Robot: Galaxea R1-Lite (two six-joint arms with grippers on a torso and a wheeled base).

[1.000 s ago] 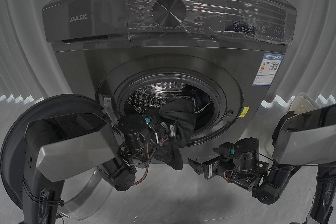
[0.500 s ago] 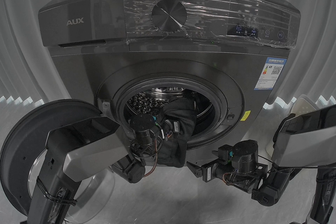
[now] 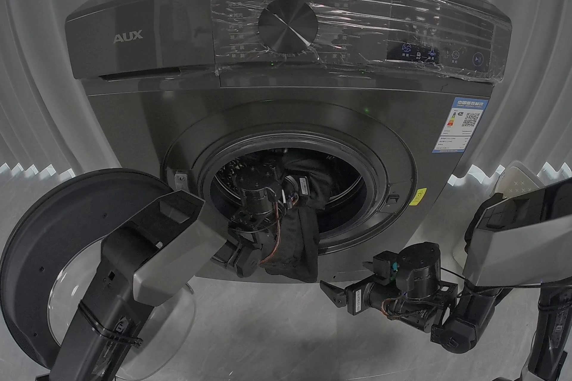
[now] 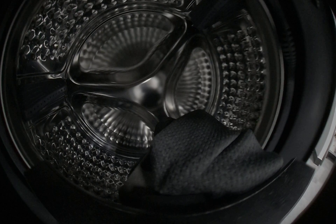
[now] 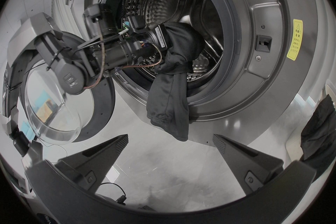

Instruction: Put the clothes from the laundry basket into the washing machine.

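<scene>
left gripper (image 5: pixel 163 36) is clamped on the dark garment (image 5: pixel 170 95), sitting at the mouth of the drum (image 4: pixel 122 42). The bunched top of the garment is just ahead of the jaws, inside the opening. A long tail hangs below the gripper, over the door seal (image 5: pixel 235 35) and down the front of the washing machine (image 3: pixel 369 120).

Risks, my read:
- Letting go here means the tail's weight could drag the whole piece out onto the floor (image 3: pixel 286 328). It wants a deeper reach first.
- A tail left across the seal would get pinched by the door (image 3: pixel 53 233), which is swung open on the robot's-left side of the gripper.
- The cable (image 5: pixel 140 65) looped behind the wrist could snag on the seal lip.

right gripper (image 3: pixel 341 296) has its fingers spread with nothing in them. It sits low, to the right of the left one, outside the machine.

Counts: 2 grippers, 1 garment in hand, 1 more dark piece (image 5: pixel 320 130) far right by what looks like the laundry basket (image 3: pixel 521 177), 1 basket, 1 machine, 1 door.
</scene>
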